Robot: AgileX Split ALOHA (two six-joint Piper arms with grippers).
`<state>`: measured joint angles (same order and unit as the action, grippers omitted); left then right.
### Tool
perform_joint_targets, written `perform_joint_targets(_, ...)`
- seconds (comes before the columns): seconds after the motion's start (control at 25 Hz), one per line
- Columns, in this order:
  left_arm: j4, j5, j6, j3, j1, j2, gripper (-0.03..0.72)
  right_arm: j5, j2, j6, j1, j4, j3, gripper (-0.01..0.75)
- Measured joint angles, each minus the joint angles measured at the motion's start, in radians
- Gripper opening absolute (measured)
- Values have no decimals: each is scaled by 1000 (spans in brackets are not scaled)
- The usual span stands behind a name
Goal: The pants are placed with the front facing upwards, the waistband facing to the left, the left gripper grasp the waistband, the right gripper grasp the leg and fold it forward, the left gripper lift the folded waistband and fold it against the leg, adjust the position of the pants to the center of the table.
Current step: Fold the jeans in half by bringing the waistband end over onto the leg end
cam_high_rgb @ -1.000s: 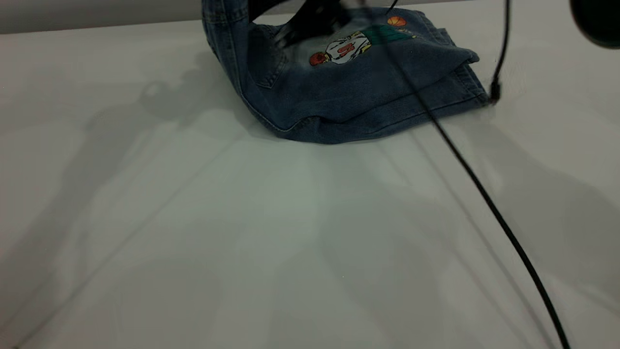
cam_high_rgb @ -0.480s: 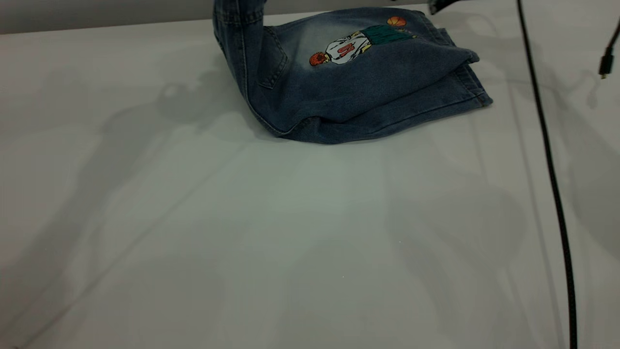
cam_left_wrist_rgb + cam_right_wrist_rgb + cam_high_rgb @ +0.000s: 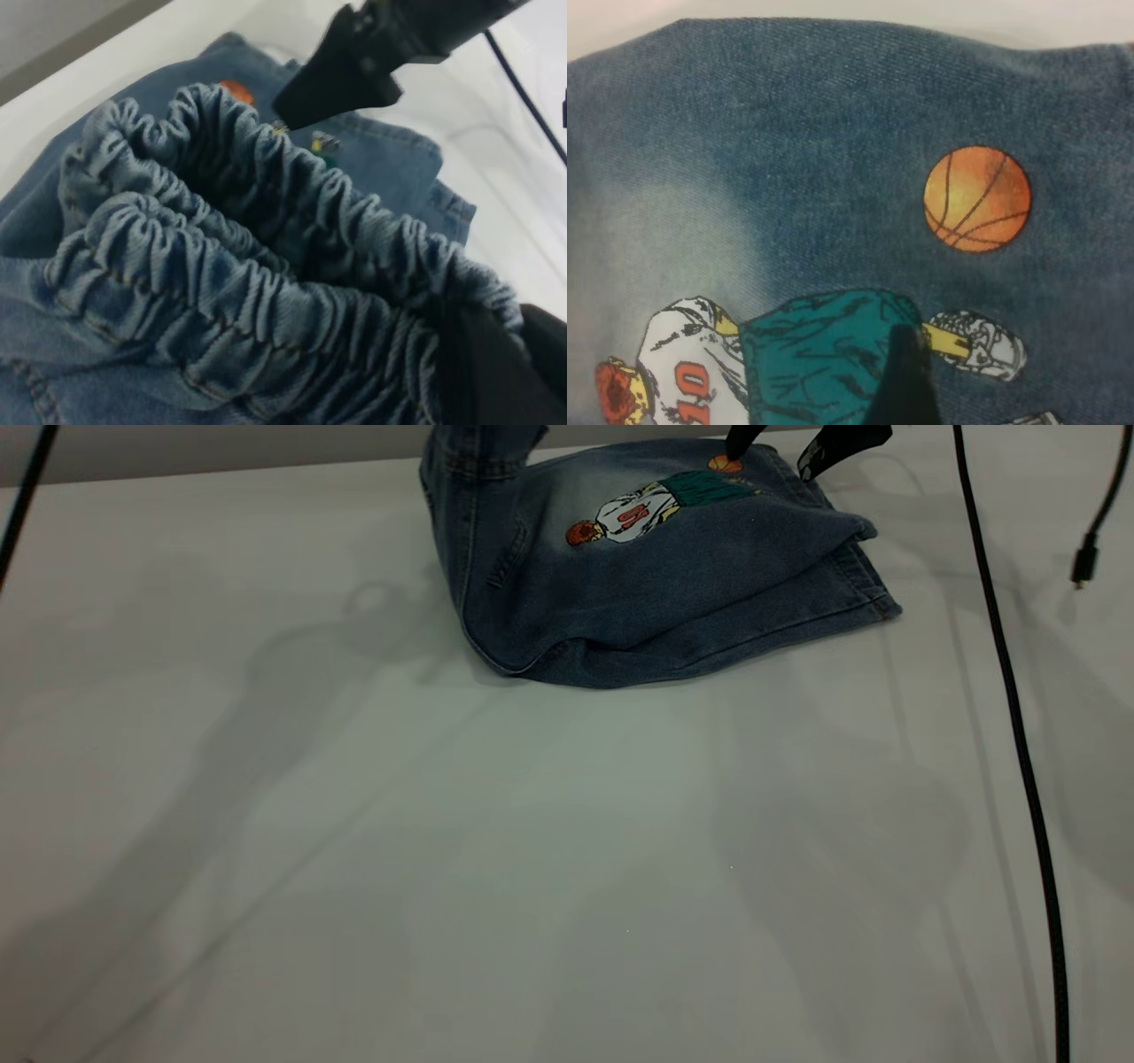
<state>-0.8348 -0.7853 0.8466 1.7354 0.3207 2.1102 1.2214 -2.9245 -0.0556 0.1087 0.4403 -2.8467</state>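
Exterior view showed the short blue denim pants [image 3: 656,576] lying folded at the far edge of the plain white table [image 3: 443,850], patch side up, with the gathered elastic waistband [image 3: 266,230] hoisted above them. My left gripper [image 3: 496,363] pinched that waistband at 1 end, lifting it. My right gripper [image 3: 780,447] hovered spread just over the cartoon patch [image 3: 833,354], holding nothing. I judged the denim soft, light and floppy, yet thick enough to hold a crease; the ruched band gave the firmest bite, better than the slack leg cloth.
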Motion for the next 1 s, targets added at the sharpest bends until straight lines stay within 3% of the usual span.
perform_joint_targets(0.32,1,7,-29,138,75,112,71,0,2,3,-9,-18,-1,517)
perform_joint_targets(0.56,5,-30,-54,266,92,218,71,0,3,3,-10,16,0,504)
perform_joint_targets(1.0,5,-6,-53,383,148,363,71,0,4,44,-101,-49,-2,500)
